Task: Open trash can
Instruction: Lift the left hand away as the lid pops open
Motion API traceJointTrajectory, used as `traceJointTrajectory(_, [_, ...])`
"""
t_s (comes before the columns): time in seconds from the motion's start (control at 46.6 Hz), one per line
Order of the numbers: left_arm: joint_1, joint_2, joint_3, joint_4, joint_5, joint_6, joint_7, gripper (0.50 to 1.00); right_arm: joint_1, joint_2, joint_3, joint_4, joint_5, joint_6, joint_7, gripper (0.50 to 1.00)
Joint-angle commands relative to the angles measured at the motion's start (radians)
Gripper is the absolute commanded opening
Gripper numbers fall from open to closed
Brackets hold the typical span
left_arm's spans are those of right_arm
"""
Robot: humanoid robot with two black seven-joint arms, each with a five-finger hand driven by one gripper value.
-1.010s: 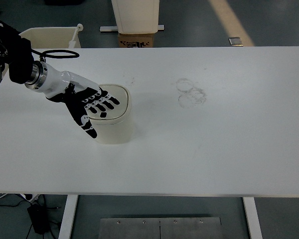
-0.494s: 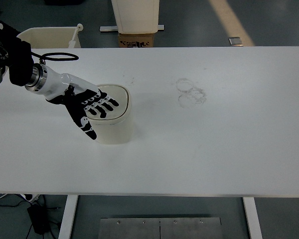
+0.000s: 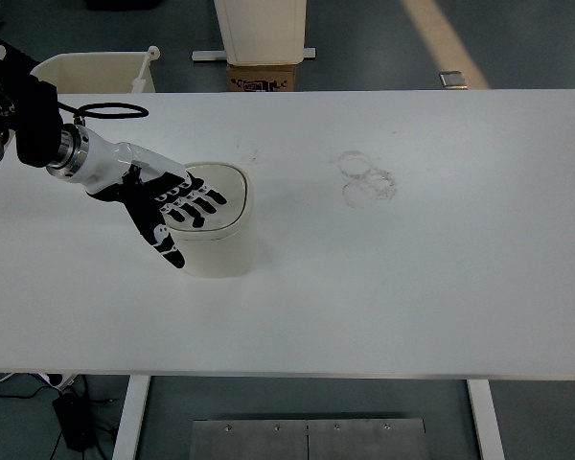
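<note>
Item: one trash can [image 3: 220, 235], cream, lid down, standing left of centre on my desk [image 3: 412, 287]. One robot hand [image 3: 172, 206], the left, fingers spread flat over the lid's near-left part, holding nothing (contact likely, though I cannot confirm it). Risks as I judge them: an off-centre press could tip or skid the light can, or leave the lid unreleased. Further back: two faint ring marks [image 3: 367, 178]; beyond the desk, two bins [image 3: 96, 72], one cardboard box [image 3: 264, 77].

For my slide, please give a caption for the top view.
Left hand spread flat over the closed lid of the trash can on a white table.
</note>
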State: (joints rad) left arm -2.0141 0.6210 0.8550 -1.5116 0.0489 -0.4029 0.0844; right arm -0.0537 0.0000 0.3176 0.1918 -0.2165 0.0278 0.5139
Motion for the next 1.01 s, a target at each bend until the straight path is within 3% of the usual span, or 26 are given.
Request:
traceJointTrajectory(0.0, [-0.012, 0.006, -0.008, 0.005, -0.003, -0.002, 0.0, 1.0, 0.0, 0.0, 0.0, 0.0, 0.0, 0.0, 0.0, 0.991])
traceJointTrajectory(0.558, [-0.084, 0.034, -0.088, 0.08, -0.017, 0.004, -0.003, 1.0, 0.0, 0.0, 0.0, 0.0, 0.0, 0.0, 0.0, 0.991])
traceJointTrajectory(0.988, [0.008, 0.036, -0.232, 0.321, -0.02, 0.001, -0.012, 1.0, -0.003, 0.0, 0.0, 0.0, -0.001, 0.0, 0.0, 0.991])
